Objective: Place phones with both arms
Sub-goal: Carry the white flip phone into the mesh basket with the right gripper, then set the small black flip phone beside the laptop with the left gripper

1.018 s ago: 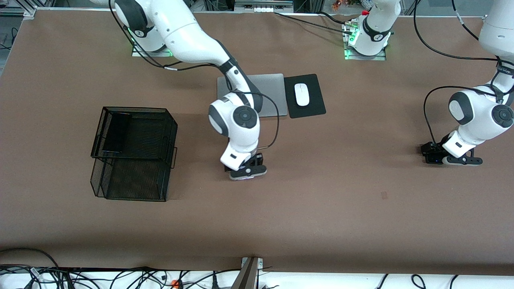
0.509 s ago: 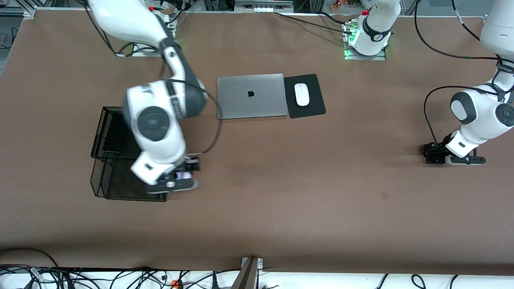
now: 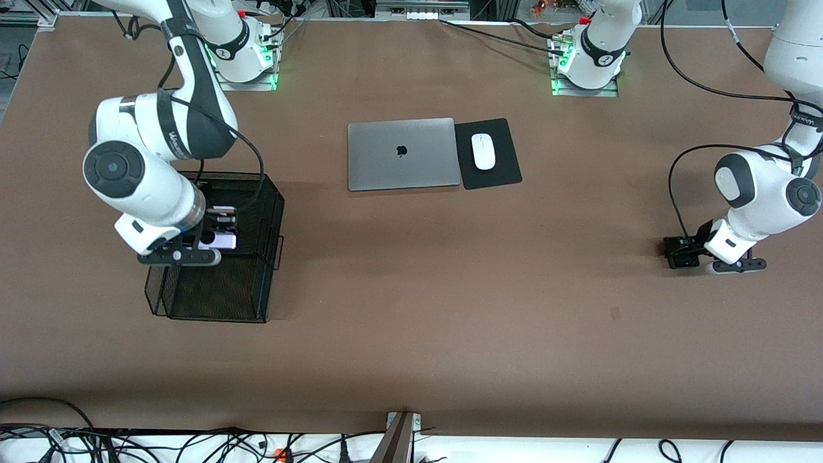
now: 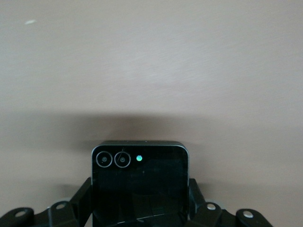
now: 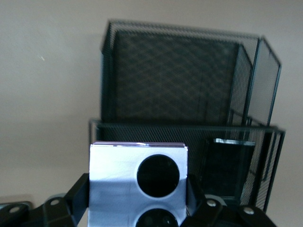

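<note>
Hanging over the two-tier black wire-mesh tray [image 3: 257, 212], the right gripper [image 3: 193, 247] clamps the squarish lilac-white phone [image 3: 217, 241] in the front view; the left gripper [image 3: 697, 254] sits low at the left arm's end of the brown table [image 3: 450, 308]. Left wrist view: fingers [image 4: 78, 201] pinch the squarish black phone [image 4: 139, 182] just above the tabletop. Right wrist view: the lilac-white phone is gripped between the fingers [image 5: 75, 196]; a long black slab phone [image 5: 229, 172] lies in the tray's upper tier.

Three phones [image 5: 137, 182], one laptop [image 3: 403, 154], one mouse [image 3: 483, 151]

laptop [image 3: 402, 154]: apple logo on lid, no wording | arm bands: small lettering, too small to read | phones, mouse: no readable marks
</note>
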Motion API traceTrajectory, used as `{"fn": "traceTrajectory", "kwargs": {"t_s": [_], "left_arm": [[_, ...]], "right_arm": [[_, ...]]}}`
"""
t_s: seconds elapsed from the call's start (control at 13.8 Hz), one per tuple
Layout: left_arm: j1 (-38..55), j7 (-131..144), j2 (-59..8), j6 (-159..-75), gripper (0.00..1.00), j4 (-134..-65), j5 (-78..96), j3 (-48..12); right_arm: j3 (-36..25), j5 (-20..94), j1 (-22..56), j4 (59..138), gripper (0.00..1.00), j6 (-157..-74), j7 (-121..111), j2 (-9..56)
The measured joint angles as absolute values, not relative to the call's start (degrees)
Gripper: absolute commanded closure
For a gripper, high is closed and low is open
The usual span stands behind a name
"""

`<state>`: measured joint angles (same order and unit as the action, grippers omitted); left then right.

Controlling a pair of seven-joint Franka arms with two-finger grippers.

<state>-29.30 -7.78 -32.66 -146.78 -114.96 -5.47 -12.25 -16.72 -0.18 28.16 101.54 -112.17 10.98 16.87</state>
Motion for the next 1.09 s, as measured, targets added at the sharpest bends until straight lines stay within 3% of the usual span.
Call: {"fn": "traceTrajectory", "kwargs": {"t_s": [0.29,0.73,0.8,0.95,1.09], "left_arm": [[-29.1,-1.2,-32.7,-143.5,1.00,-112.7,-5.5,-16.2],[-18.7,11.5,-32.8,-143.0,1.00,-111.9,-5.5,-19.9],[-16.5,13.3,-32.9,-143.0,1.00,-111.5,-5.5,-19.9],[-12.5,16.6,-33.5,-142.8,1.00,-110.4,-5.5,-19.9],[-7.3,21.9,-35.5,-142.8,1.00,-108.1,-5.5,-19.8]], "right_arm": [[-17.1,-0.2,28.2,116.6,0.70,-121.8,11.7,11.5],[-17.1,0.0,28.6,120.5,0.65,-126.6,14.3,12.1],[-17.1,0.5,28.6,120.5,0.49,-126.9,14.7,12.3],[-17.1,0.9,28.6,120.5,0.03,-127.1,15.0,12.6],[-17.1,1.0,28.6,120.5,0.01,-127.5,15.3,13.0]]}}
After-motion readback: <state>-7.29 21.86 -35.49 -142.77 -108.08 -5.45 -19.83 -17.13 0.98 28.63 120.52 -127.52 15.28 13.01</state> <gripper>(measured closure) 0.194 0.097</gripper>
